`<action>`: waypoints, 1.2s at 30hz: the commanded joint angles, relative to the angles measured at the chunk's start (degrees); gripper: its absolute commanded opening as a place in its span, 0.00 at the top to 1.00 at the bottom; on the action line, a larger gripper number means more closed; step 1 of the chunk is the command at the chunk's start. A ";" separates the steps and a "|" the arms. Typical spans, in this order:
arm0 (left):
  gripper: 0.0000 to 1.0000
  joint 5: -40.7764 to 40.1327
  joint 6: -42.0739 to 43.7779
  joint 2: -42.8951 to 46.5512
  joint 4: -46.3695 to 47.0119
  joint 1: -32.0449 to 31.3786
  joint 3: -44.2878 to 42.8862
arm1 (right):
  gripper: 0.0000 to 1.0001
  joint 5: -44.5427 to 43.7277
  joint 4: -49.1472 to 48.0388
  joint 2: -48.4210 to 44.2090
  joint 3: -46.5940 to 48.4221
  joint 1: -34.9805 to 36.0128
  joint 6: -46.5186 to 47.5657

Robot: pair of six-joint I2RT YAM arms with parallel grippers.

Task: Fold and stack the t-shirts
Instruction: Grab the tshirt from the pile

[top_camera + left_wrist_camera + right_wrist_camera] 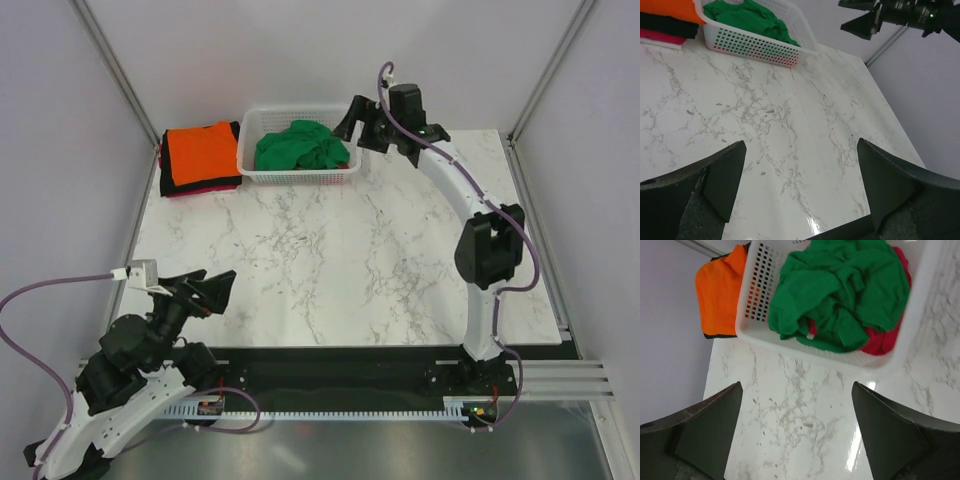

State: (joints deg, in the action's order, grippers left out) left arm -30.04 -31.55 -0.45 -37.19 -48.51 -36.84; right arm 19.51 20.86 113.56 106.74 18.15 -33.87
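A white lattice basket (298, 174) is placed at the far edge of the marble table (340, 270), a little left of the middle. A green t-shirt (300, 146) is seen crumpled inside it. In the right wrist view a magenta-pink t-shirt (883, 341) is found under the green one, showing mostly at the right side of the basket. Just beside the basket, on its left, a folded stack is laid on the table — an orange t-shirt (203, 152) is on top, a black garment (670, 26) is under it, and a thin red-pink edge is visible at the bottom. How many pieces are in the stack cannot be told. The right gripper (796, 387) is held above the table close to the right end of the basket; its fingers are spread wide and nothing is held between them. The left gripper (801, 145) is held high over the near left part of the table, well apart from the basket and the stack — its fingers are also wide apart and empty, and only bare marble is seen between them.
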 commanded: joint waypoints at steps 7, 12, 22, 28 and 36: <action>0.02 1.92 4.04 -6.23 0.89 0.08 -1.48 | 0.02 -6.93 9.73 20.20 25.27 5.58 5.91; 0.04 3.23 3.34 -8.34 0.72 0.08 -1.74 | 0.02 -12.73 5.17 28.63 31.85 7.51 7.32; 0.05 3.67 2.46 -10.80 0.80 0.08 -1.57 | 0.02 -22.83 -12.77 38.22 34.50 7.69 5.83; 0.05 3.94 2.37 -11.68 0.80 0.08 -1.57 | 0.23 -24.69 -16.72 43.68 38.02 7.86 5.39; 0.05 3.59 2.20 -12.38 0.80 0.17 -1.57 | 0.92 -25.13 -21.82 41.49 37.23 9.97 7.58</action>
State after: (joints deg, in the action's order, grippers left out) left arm -26.39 -30.09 -11.97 -37.54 -48.49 -36.91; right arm -3.99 4.51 157.47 141.97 26.50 -27.88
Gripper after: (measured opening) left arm 0.952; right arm 0.115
